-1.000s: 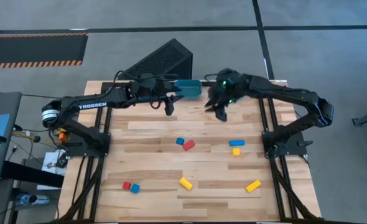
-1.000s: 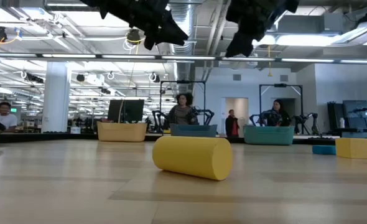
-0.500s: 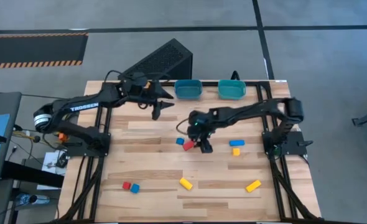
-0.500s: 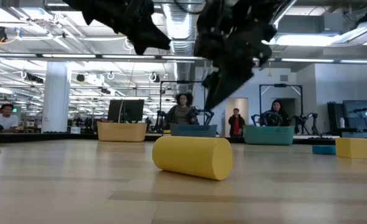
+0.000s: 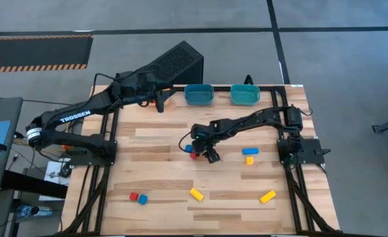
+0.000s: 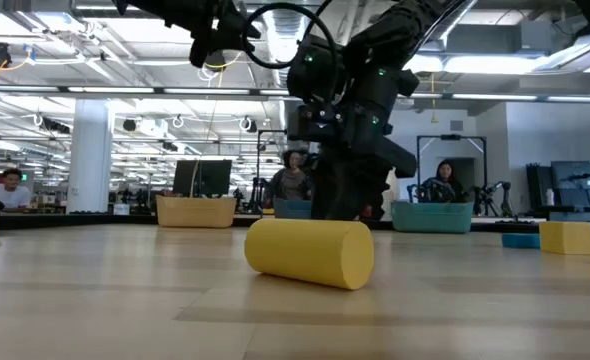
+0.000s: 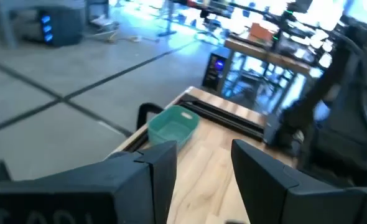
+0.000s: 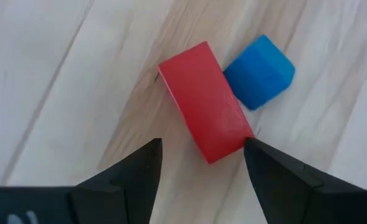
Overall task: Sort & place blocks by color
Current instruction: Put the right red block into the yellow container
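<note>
**Right gripper spread over the red bar at mid-table**

The right gripper hangs low over the middle of the wooden table, fingers apart; in the right wrist view its two dark fingers stand either side of a red bar block, not clamping it; a blue cube lies against that bar's long right side; from above, only slivers of both show beside the gripper, the red bar block and the blue cube.

The left gripper hovers near the table's back edge, just beside the blue-teal bin; its fingers are parted with nothing between them; the green-teal bin sits next to the first.

Other blocks lie well apart: a blue bar just behind a small yellow cube to the right; a yellow block and a yellow bar near the front; a small red cube touching a small blue cube at front left; in the low view a yellow cylinder-like block lies nearest the camera.
</note>
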{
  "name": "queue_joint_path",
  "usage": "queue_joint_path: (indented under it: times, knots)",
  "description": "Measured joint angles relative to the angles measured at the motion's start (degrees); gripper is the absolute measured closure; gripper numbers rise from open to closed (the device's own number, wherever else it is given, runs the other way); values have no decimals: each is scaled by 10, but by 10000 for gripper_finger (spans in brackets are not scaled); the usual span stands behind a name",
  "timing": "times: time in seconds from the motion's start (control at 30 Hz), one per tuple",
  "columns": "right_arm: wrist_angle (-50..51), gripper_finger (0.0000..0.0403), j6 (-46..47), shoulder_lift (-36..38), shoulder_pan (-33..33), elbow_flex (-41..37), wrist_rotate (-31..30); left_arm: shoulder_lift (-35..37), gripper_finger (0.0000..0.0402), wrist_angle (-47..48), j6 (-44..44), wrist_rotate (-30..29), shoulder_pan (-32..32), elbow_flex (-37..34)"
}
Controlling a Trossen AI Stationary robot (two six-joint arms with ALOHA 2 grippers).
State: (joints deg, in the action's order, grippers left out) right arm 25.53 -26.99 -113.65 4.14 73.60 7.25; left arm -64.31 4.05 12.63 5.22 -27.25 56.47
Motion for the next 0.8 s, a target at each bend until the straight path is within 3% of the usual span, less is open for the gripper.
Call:
queue_joint_path:
  times: [0.37, 0.57, 0.8]
  knots:
    - [-60, 148, -94, -23, 9, 2, 3, -4, 260, -7, 93, -84, 11, 0]
    - [-96, 148, -110, -36, 11, 2, 15, -4, 260, 14, 147, -91, 27, 0]
    - [-47, 150, -103, -36, 23, 3, 34, -4, 260, 47, 151, -163, 71, 0]
